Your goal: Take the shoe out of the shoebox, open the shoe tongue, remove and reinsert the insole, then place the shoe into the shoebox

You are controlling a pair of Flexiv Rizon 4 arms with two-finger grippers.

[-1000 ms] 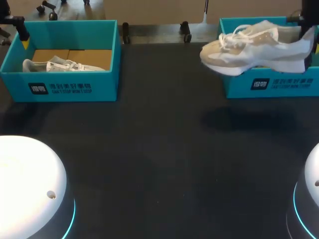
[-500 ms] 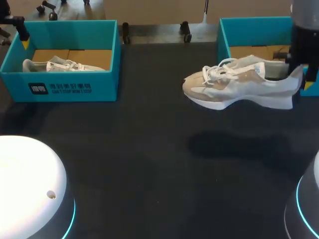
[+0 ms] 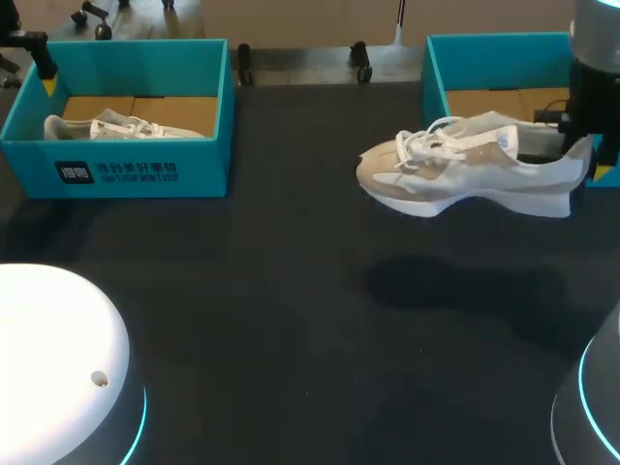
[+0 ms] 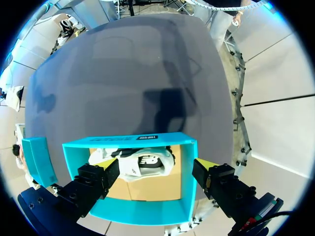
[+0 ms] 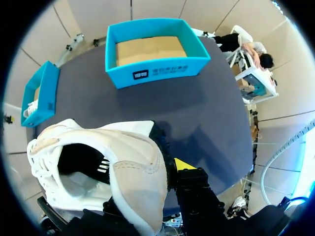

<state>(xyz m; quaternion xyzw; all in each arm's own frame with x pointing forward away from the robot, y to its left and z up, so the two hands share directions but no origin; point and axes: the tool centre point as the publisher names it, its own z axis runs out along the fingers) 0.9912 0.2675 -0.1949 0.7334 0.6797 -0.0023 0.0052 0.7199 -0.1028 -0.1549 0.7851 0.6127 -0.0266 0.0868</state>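
A white and beige shoe (image 3: 465, 170) hangs level above the dark table, toe pointing left, just in front of the right teal shoebox (image 3: 436, 77). My right gripper (image 3: 584, 160) is shut on its heel. In the right wrist view the heel collar (image 5: 138, 167) sits between the fingers of the right gripper (image 5: 165, 168), with one yellow tip outside the shoe and the other hidden inside. That view shows the right shoebox (image 5: 157, 73) holding only its cardboard floor. My left gripper (image 4: 155, 164) hovers open over the left teal shoebox (image 4: 138, 211).
The left shoebox (image 3: 126, 170) at the table's far left holds a second white shoe (image 3: 107, 126), and my left gripper (image 3: 46, 77) hangs above its left wall. Two white domed arm bases (image 3: 58, 358) stand at the near corners.
My right arm has lifted the shoe out of the right shoebox and carried it left and lower, over the table. In the last half second it barely moved. The left arm stayed still.
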